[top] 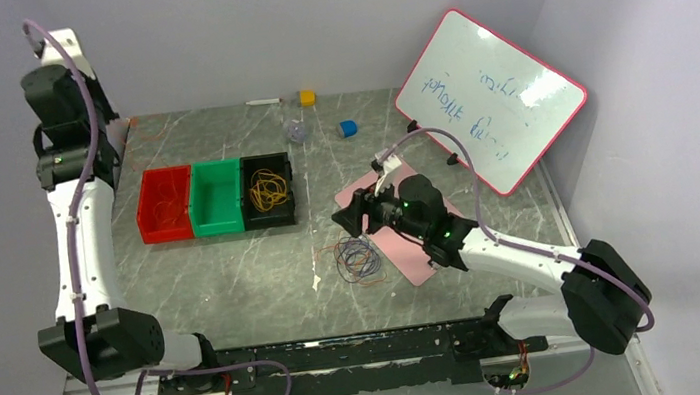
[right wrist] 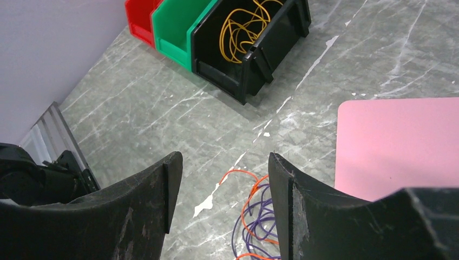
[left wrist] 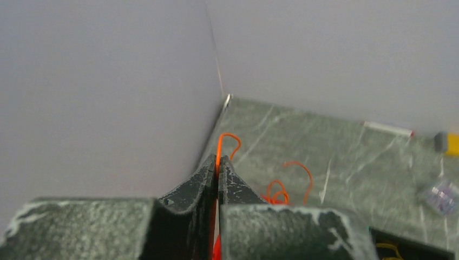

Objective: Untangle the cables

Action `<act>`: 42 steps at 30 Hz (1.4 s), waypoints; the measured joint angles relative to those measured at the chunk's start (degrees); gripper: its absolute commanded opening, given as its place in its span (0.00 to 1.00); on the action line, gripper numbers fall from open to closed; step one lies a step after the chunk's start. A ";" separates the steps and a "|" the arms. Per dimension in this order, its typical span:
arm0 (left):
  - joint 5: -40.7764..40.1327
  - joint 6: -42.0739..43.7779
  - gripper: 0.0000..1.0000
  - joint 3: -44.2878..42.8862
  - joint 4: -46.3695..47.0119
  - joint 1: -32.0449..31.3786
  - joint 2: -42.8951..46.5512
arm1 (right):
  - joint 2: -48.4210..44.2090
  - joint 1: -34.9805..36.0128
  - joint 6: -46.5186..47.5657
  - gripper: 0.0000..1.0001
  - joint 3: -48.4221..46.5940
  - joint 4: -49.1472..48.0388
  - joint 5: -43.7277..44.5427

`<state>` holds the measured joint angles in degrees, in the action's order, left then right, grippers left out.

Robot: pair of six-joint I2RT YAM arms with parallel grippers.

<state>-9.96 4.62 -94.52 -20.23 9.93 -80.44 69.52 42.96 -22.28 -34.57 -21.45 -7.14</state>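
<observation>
The right gripper [top: 353, 219] hangs with its jaws apart over the pink mat's [top: 414, 255] edge. The tangle of cables [top: 358, 257], dark and orange, lies just on its base side. Well off to its left stand the red bin [top: 166, 206], green bin [top: 217, 200] and black bin [top: 270, 207], which holds a yellow cable [top: 268, 189]. The left gripper [top: 120, 135] is raised beyond the red bin, with a thin orange cable [top: 145, 132] pinched in its jaws.

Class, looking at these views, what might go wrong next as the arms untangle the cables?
The left gripper is shut on a thin orange cable; it may slip out. The right gripper hangs open over the purple and orange tangle; closing may catch both colours and tighten the knot.
</observation>
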 measured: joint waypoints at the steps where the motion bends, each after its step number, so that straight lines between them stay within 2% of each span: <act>1: -0.33 -0.17 0.07 2.49 0.44 0.07 0.35 | -0.28 0.00 -0.02 0.63 0.24 0.00 0.00; 5: -0.37 -1.90 0.07 10.23 0.48 1.14 1.62 | -1.53 -0.04 -0.20 0.63 0.98 0.00 -0.15; 12: 1.14 -6.64 0.07 15.67 0.50 2.75 3.80 | -1.49 -0.04 -0.13 0.63 1.20 0.31 -0.37; 21: 2.75 -10.08 0.07 16.63 -1.16 2.78 6.95 | -0.35 -0.11 -0.13 0.63 1.20 0.35 -0.55; 34: 4.81 -12.46 0.07 19.30 -8.68 2.78 9.20 | 0.20 -0.15 0.42 0.63 1.20 0.35 -0.20; 39: 3.48 -12.57 0.07 20.28 -8.96 2.78 8.37 | 0.66 -0.15 0.37 0.63 1.20 0.35 -0.35; 42: -0.39 -12.94 0.07 20.35 -8.94 2.78 6.64 | 0.66 -0.15 0.39 0.63 1.20 0.35 -0.35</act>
<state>-10.35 -8.32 -74.17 -29.17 12.71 -73.80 70.17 42.81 -21.89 -33.36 -21.10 -7.49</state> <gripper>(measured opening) 0.077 0.631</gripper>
